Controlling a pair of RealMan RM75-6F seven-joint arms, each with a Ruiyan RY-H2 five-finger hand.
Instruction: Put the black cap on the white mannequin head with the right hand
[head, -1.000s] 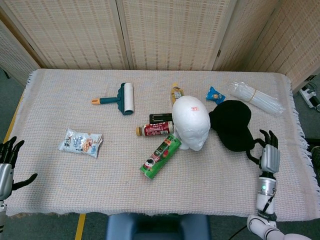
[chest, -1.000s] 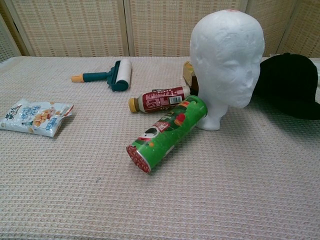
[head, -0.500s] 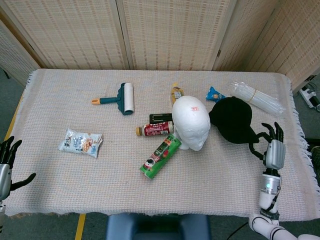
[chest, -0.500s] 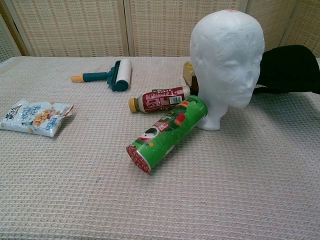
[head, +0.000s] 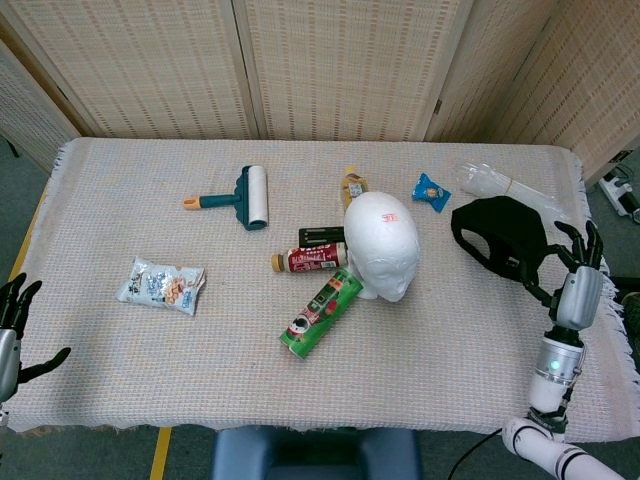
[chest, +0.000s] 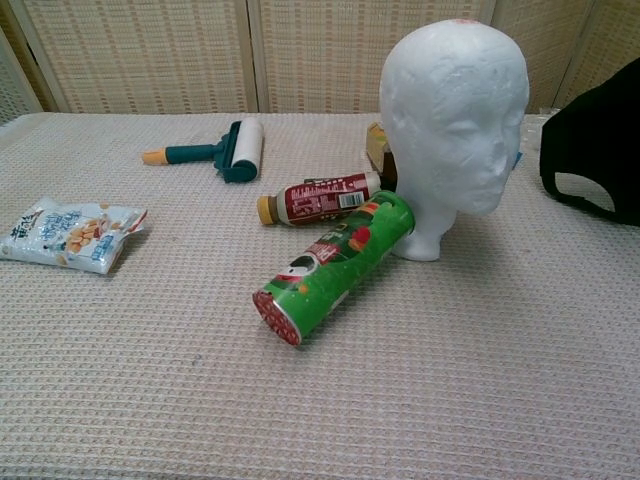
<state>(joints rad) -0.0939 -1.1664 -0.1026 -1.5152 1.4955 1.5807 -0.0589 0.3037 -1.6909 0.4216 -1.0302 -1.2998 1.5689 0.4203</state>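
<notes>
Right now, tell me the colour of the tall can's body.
The can is green with a red end, clearest in the chest view.

Woven screens (head: 340, 65) — grey floor (head: 25, 195)

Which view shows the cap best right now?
The head view: the whole cap shows, held by the right hand, to the right of the mannequin head. The chest view catches only part of it, cut off at the frame's right edge.

No lettering reads clearly: the red mark atop the foam head (head: 385, 216) and the bottle label (chest: 327, 199) are too small.
</notes>
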